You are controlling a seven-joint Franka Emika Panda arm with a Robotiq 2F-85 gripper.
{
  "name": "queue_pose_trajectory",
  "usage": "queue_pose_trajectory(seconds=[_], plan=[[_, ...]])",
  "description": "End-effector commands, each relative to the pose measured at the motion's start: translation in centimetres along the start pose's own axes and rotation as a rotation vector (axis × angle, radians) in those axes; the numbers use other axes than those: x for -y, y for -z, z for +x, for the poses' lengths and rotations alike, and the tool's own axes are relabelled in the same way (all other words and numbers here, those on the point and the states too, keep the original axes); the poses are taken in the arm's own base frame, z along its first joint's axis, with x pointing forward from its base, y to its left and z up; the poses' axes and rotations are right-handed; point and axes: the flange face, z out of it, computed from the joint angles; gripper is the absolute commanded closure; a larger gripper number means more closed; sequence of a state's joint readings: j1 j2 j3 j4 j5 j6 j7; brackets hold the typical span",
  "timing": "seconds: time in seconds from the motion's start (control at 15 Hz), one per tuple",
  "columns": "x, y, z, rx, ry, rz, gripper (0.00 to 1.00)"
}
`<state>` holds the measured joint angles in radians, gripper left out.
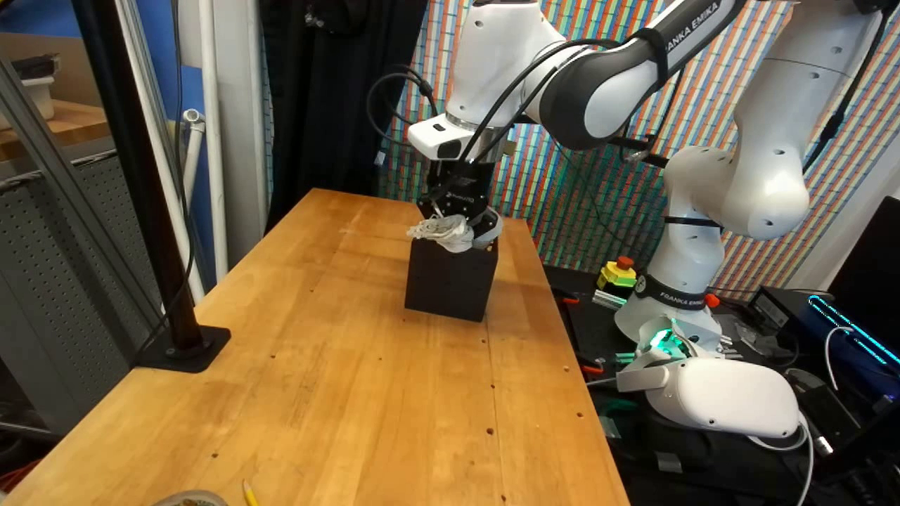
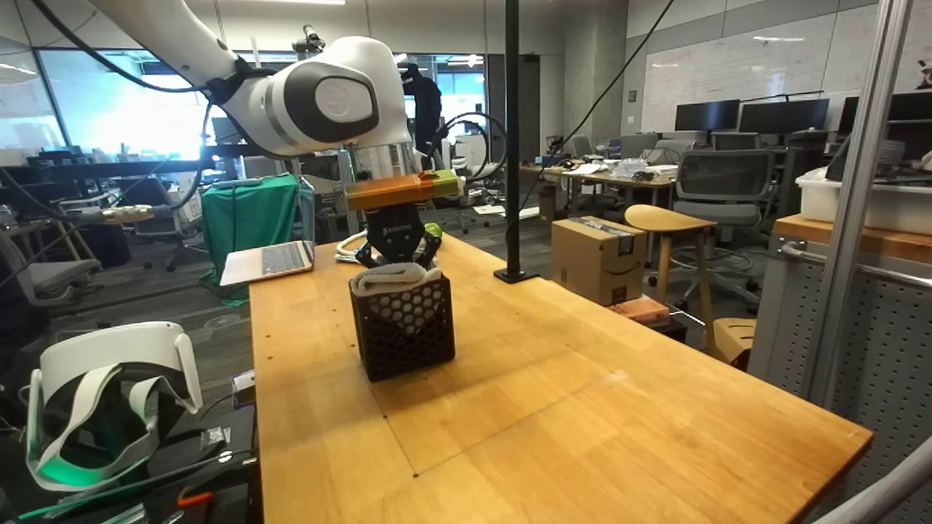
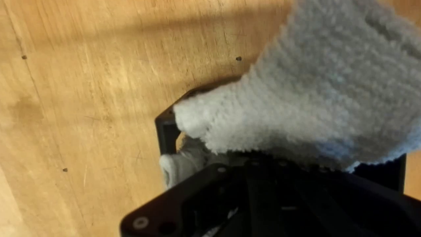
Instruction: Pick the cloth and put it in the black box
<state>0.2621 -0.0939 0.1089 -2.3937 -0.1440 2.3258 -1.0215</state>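
Fingers (image 2: pixel 368 255) point down at the mouth of the box (image 1: pixel 450 284), their tips lost in the cloth (image 2: pixel 397 278); they are shut. Just below and around them the cloth sits bunched in the box, some of it bulging past the rim, and pale patches show through the honeycomb wall. Under them too is the table (image 2: pixel 582 429), honey-coloured wood with fine scratches, small dark holes (image 3: pixel 238 59) and a thin line (image 3: pixel 34 86) running past the box in the wrist view. Across the table from the fingers a black post (image 2: pixel 513 182) stands at the edge; a yellow pencil (image 1: pixel 249 493) lies well apart from them on the same wood. Beyond them, in an exterior view, come a laptop (image 2: pixel 282 260) and a green drape (image 2: pixel 251 218), then, off to one side, a carton (image 2: pixel 590 255), a stool (image 2: pixel 668 218), monitors (image 2: pixel 706 116) and a whiteboard (image 2: pixel 786 69). Behind them in an exterior view hang a striped backdrop (image 1: pixel 541 232) and a black curtain (image 1: pixel 330 119). Beside the table, well apart from the fingers, a white headset (image 1: pixel 735 397) shows in both exterior views, near the arm's base (image 1: pixel 636 316).
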Motion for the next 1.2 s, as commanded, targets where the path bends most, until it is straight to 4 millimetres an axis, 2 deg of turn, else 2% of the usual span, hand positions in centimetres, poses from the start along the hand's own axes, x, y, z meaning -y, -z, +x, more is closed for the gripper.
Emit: queue_pose_trajectory(seconds=[0.0, 0.27, 0.6, 0.93, 1.13], plan=[[-0.8, -4.5, 1.2, -0.008, 0.052, 0.085, 0.99], [-1.1, -3.9, 1.3, 0.025, 0.049, 0.08, 0.99], [-0.3, 1.2, 2.1, 0.111, 0.029, -0.007, 0.99], [1.5, 4.5, 3.2, 0.176, -0.001, -0.05, 0.99], [2.1, 5.9, 3.3, 0.156, 0.001, -0.054, 0.99]])
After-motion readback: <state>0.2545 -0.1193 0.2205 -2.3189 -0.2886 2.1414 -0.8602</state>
